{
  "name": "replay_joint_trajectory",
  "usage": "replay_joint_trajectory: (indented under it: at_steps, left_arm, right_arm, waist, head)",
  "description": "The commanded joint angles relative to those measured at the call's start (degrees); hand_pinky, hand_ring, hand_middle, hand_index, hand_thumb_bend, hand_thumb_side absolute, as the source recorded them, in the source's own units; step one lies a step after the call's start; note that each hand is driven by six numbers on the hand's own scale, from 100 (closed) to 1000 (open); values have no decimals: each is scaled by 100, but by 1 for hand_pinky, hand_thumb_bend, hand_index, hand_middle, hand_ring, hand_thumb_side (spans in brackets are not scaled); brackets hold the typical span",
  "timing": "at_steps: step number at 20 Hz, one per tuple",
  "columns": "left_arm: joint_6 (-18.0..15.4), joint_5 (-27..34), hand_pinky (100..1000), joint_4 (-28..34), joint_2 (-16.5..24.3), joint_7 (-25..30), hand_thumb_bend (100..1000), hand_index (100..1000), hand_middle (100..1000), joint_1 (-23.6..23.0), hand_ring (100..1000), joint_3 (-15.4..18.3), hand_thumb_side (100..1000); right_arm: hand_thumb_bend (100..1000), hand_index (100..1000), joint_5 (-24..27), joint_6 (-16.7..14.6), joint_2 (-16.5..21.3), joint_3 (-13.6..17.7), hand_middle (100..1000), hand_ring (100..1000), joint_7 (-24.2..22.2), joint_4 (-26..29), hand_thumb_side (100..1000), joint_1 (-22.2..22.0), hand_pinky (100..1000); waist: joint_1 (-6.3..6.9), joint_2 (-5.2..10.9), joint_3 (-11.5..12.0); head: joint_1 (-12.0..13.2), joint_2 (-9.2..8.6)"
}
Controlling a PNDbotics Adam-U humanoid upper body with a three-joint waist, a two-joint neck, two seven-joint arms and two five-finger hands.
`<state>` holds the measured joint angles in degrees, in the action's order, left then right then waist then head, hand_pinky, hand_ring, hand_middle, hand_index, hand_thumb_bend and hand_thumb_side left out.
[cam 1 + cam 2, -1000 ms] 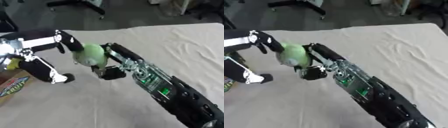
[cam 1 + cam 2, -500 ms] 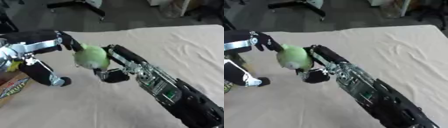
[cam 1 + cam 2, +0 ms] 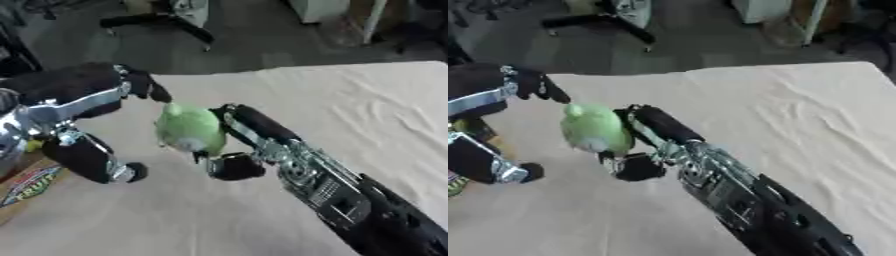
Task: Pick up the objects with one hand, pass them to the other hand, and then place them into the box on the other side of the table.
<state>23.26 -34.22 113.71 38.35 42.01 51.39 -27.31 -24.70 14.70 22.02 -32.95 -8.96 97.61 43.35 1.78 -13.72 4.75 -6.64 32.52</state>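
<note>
A light green, pear-shaped object (image 3: 188, 130) is held above the worktop (image 3: 350, 110), near its left edge, in the right robot hand (image 3: 234, 145), whose fingers and thumb are curled round its right flank and underside. The left robot hand (image 3: 83, 115) is spread open just left of it, upper fingers beside the narrow top, lower finger below; contact cannot be made out. A printed box (image 3: 26, 187) shows at the left edge.

The object is judged light and rounded, possibly smooth enough to slip; its hardness cannot be told. It would best be taken round the wide belly on the free left side, not the narrow tip.

Compared with a second ago, the object has stayed about where it was, and the left robot hand has been opened wider around it.
</note>
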Motion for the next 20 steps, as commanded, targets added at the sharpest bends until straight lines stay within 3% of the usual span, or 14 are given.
replay_joint_trajectory:
  at_steps: [1,9,20]
  left_arm:
    - [82,-33,806,86,121,52,551,862,783,75,830,94,100]
    - [274,-104,793,-109,-36,-10,474,865,785,111,824,-3,100]
    - [331,-132,788,-600,-295,-179,447,859,785,162,822,-126,100]
  right_arm:
    - [100,555,-67,-36,96,15,366,491,11,160,277,100,687]
    - [100,556,-283,-175,68,-11,371,494,10,218,271,115,686]
    - [100,563,-643,-423,70,-1,381,503,91,355,261,124,697]
  waist:
    - [2,109,7]
    - [6,111,-8]
    - [-8,96,0]
  head:
    - [12,-32]
    - [46,128]
    - [179,62]
